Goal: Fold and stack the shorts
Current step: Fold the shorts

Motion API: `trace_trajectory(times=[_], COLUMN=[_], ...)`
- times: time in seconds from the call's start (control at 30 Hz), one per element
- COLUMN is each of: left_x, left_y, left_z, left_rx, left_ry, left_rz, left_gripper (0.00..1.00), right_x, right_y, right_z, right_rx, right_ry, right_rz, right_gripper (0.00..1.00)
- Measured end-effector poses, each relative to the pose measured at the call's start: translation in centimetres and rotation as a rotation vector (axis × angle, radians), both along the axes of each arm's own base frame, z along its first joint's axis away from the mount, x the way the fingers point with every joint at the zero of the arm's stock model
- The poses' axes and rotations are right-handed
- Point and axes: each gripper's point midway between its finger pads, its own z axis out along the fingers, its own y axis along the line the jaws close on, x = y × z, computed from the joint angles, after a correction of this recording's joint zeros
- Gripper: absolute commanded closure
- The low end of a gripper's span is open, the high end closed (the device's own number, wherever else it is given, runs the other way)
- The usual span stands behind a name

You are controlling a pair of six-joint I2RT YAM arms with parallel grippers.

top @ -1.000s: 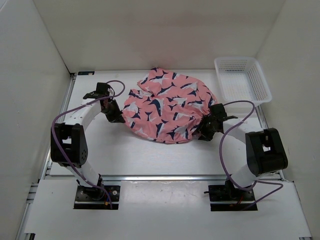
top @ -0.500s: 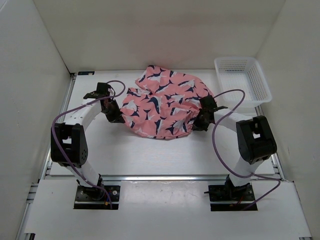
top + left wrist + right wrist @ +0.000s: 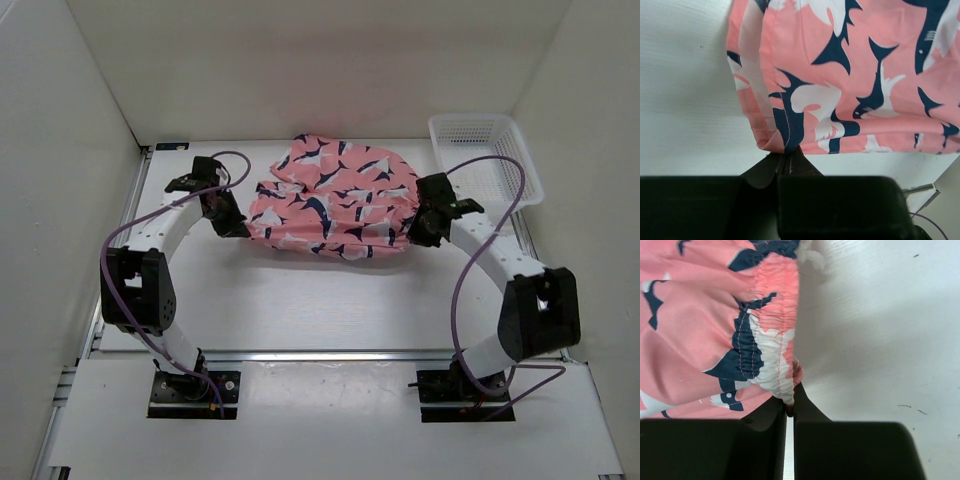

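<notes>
The salmon-pink shorts (image 3: 335, 200) with navy-and-white shark shapes lie folded across the far middle of the table. My left gripper (image 3: 237, 226) is shut on the shorts' left hem corner; the left wrist view shows the fabric (image 3: 840, 90) pinched at my gripper (image 3: 785, 152). My right gripper (image 3: 418, 232) is shut on the elastic waistband at the right end; the right wrist view shows the gathered band (image 3: 765, 345) clamped at my gripper (image 3: 790, 405). The cloth stretches between the two grippers.
A white plastic mesh basket (image 3: 485, 158) stands at the back right, close to my right arm. White walls enclose the table on three sides. Purple cables loop off both arms.
The left gripper has barely moved, while the right gripper has lifted its end of the shorts. The right gripper has moved back and right.
</notes>
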Motion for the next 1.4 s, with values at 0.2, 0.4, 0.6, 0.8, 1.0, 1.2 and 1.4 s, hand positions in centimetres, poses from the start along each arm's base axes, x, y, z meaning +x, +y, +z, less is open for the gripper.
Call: trace_trajectory(times=[0.2,0.4,0.6,0.8,1.0,1.2,1.4], left_x=[-1.5,-2.8,-3.0,-2.9,-2.9,-2.6,-2.6], left_y=[-1.0,-2.6,-3.1,-3.0,-3.0,-3.0,-3.0], left_z=[-1.4,-2.2,-2.3,-2.3,-2.3,-2.0,-2.0], left_rx=[0.006,0.025,0.041,0.047,0.05,0.049,0.051], left_ry=[0.046,0.077,0.075,0.073,0.073,0.063,0.063], left_rz=[-0.028,-0.069,-0.08,-0.079,-0.077,-0.077,-0.076], left_gripper=[0.9,0.9,0.9,0.9,0.9,0.9,0.9], right_x=[-4.3,-5.9,-7.3,-11.9,-10.0,-7.5,-5.2], right_y=[-1.0,-1.7,-0.9,-0.6,0.6,1.5,1.6], right_z=[-1.3,-3.7,-4.6,-7.3,-7.4,-7.4,-7.9], right_rx=[-0.014,-0.016,0.122,0.262,0.348,0.394,0.392], right_ry=[0.079,0.198,0.152,0.164,0.09,0.035,0.013], right_rz=[0.045,0.025,-0.036,-0.106,-0.113,-0.124,-0.159], right_gripper=[0.91,0.45,0.42,0.42,0.43,0.46,0.9])
